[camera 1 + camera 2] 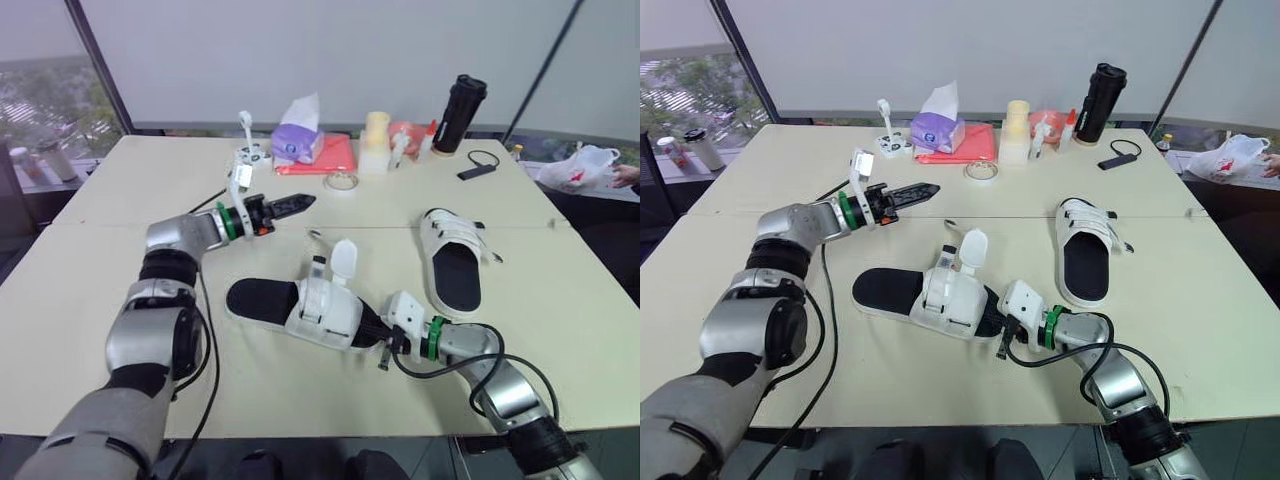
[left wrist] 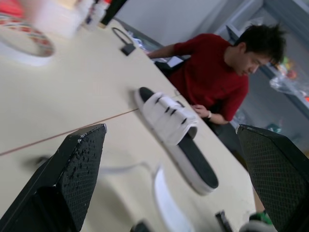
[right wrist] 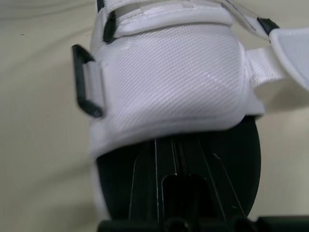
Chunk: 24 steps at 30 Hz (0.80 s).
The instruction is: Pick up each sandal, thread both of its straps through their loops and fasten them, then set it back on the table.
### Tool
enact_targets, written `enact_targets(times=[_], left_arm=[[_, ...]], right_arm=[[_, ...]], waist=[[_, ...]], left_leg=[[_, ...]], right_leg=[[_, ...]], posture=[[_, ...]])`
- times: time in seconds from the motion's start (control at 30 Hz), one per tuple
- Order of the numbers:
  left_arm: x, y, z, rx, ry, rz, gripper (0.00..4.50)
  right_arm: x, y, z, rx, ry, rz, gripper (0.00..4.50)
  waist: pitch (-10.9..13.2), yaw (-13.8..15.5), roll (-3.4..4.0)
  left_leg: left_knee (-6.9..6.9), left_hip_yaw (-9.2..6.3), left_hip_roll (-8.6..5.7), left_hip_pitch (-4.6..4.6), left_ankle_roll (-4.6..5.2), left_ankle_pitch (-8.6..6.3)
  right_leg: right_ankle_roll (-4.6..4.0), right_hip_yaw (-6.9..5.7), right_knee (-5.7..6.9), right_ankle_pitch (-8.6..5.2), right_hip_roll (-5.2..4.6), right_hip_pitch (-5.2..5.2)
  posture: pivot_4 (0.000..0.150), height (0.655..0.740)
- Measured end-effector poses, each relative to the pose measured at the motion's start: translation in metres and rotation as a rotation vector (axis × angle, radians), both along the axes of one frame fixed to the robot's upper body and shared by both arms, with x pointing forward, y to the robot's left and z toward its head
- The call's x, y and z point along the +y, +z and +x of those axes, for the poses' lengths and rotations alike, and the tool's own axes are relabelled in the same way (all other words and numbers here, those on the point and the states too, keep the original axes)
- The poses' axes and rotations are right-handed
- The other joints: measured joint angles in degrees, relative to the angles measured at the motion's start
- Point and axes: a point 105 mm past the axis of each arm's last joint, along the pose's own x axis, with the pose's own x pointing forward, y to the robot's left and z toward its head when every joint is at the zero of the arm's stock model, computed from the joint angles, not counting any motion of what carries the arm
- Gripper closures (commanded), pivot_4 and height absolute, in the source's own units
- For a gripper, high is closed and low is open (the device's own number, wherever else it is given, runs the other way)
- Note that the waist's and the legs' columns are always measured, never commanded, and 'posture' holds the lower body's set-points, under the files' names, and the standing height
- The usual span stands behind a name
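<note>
Cream table (image 1: 110, 190) of two tops butted along a thin seam (image 1: 90, 225), set before pale drawn blinds (image 1: 300, 50) and dark window frames, with trees (image 1: 40, 95) beyond the glass on the left. Along the far edge: purple tissue box (image 1: 297, 143) on a red folder (image 1: 335, 157), roll of tape (image 1: 341, 181), cream stacked cups (image 1: 376, 138), small white bottles (image 1: 400, 148), tall black flask (image 1: 460, 113), black dongle (image 1: 480, 165) with a cable loop. Off the right side, white plastic bag (image 1: 585, 165). Near sandal (image 1: 300, 310) lying flat at the front centre, black footbed up, white upper across the toe half, one strap (image 1: 343, 260) standing loose and unthreaded, black loop (image 3: 87, 87) free at the side of the upper. Right gripper (image 1: 385, 345) low at the toe end of that sandal, fingers (image 3: 174, 193) pressed together on the footbed just under the front of the upper, nothing seen between them. Left gripper (image 1: 305, 202) raised over the seam, well apart from both sandals, jaws spread wide and empty. Far sandal (image 1: 452, 262) flat on the right side of the table, near the seam, both straps lying across its upper. Beyond it, in the left wrist view, person in a red shirt (image 2: 217, 82) seated at the table's side.
</note>
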Motion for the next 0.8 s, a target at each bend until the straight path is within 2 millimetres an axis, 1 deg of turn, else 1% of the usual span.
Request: enact_targets(times=[0.07,0.17,0.4,0.53,0.7,0.8], left_arm=[[-0.01,-0.008,-0.001,0.03,-0.023,0.008,0.01],[-0.017,-0.023,-0.004,0.065,-0.052,0.043,0.01],[-0.017,-0.04,-0.006,0.126,-0.062,0.057,0.01],[-0.021,-0.046,-0.011,0.171,-0.091,0.043,0.01],[-0.035,-0.059,-0.015,0.215,-0.119,0.066,0.01],[-0.039,-0.063,-0.016,0.236,-0.118,0.079,0.01]], right_arm=[[0.0,0.001,-0.001,0.0,-0.005,0.001,4.5],[-0.001,0.002,-0.002,0.004,-0.015,0.001,4.5],[0.0,-0.001,-0.019,0.045,0.004,-0.016,4.5],[0.003,-0.003,-0.017,0.015,0.011,-0.024,4.5],[0.007,-0.005,-0.011,0.005,0.003,0.004,4.5],[0.007,-0.006,-0.01,0.004,0.005,0.003,4.5]], waist=[[0.0,0.0,0.03],[0.1,0.1,0.06],[0.1,0.1,0.05],[0.1,-0.1,0.05],[0.1,-0.3,0.05],[0.1,-0.3,0.04]], left_leg=[[0.0,-0.01,0.01,0.0,0.0,0.0],[0.02,-0.01,0.01,-0.03,0.0,0.0],[0.05,-0.02,0.01,-0.13,0.0,0.0],[0.05,-0.02,0.01,-0.08,0.0,0.0],[0.06,-0.01,0.01,0.19,-0.01,0.01],[0.07,-0.02,0.02,0.2,-0.01,0.01]], right_leg=[[0.0,0.0,0.04,0.0,0.05,-0.02],[0.0,-0.01,0.07,0.0,0.06,-0.05],[0.0,-0.02,0.06,0.0,0.05,-0.12],[0.0,-0.03,0.1,0.0,0.08,-0.1],[0.0,0.0,0.21,0.0,0.1,0.08],[0.0,0.0,0.27,0.0,0.12,0.07]], posture=[[0.15,0.74],[0.15,0.74],[0.15,0.74],[0.15,0.74],[0.15,0.74],[0.15,0.74]])
